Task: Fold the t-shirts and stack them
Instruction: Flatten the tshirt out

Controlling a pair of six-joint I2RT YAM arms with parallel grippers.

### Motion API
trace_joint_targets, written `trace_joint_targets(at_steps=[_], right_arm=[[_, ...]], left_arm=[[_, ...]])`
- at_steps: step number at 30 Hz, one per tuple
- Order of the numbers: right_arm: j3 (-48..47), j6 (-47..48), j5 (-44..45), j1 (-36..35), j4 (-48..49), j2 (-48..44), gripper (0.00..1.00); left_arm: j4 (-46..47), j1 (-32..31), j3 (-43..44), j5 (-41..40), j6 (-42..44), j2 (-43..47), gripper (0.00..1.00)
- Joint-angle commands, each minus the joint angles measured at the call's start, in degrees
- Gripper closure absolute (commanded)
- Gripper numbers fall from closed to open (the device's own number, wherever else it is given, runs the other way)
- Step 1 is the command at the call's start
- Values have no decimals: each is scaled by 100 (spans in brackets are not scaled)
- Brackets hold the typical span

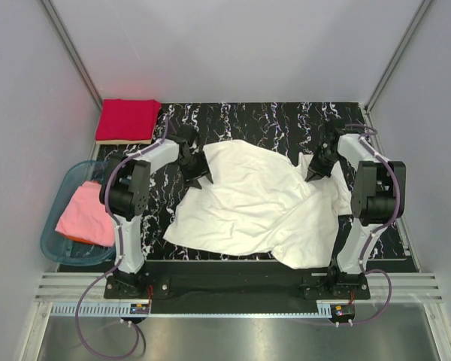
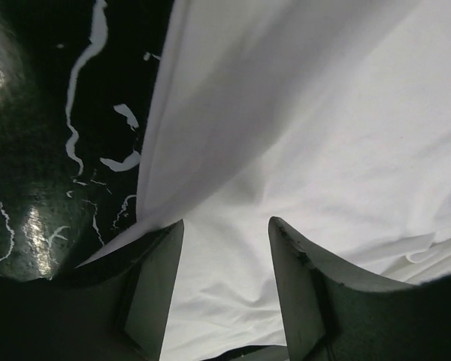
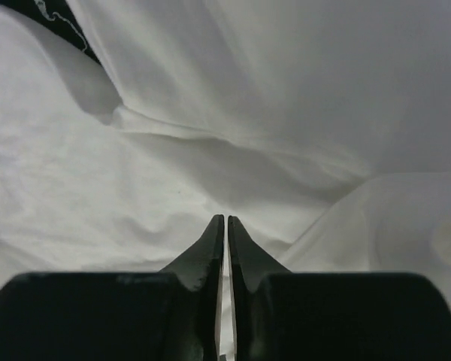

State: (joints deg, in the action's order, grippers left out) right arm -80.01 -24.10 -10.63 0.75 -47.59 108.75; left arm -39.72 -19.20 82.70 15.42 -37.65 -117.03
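Mid-desk, the left gripper (image 2: 225, 226) is gaping wide over the white t-shirt (image 1: 255, 203)'s edge. The right gripper (image 3: 225, 219) is sitting fully narrowed above it.

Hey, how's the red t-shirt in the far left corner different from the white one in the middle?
The red t-shirt is folded into a neat rectangle; the white t-shirt lies spread out and rumpled. The white t-shirt covers far more area than the red t-shirt. Both lie outside the blue basket.
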Motion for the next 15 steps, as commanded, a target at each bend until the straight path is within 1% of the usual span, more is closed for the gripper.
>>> trace_joint_targets(at_steps=[1,5,8,9,11,12,14,15], right_arm=[[-85,-130,-27,-40,531,251,89],[-497,-157,131,-303,778,813,89],[-1226,-253,211,-453,787,1419,89],[-1689,-288,211,-471,787,1734,89],[-2209,-385,220,-541,778,2113,89],[-2830,-376,202,-567,743,2524,89],[-3588,-315,185,-646,490,2983,87],[-4540,-289,124,-664,314,3525,86]], left_arm=[[228,363,1,83,-41,-460,44],[263,575,133,198,-50,-575,44],[316,750,247,216,-111,-610,44],[325,795,282,216,-111,-628,44],[343,944,431,198,-129,-715,44],[334,997,484,198,-129,-750,44],[334,1155,695,216,-103,-847,44],[325,1199,765,190,-85,-856,45]])
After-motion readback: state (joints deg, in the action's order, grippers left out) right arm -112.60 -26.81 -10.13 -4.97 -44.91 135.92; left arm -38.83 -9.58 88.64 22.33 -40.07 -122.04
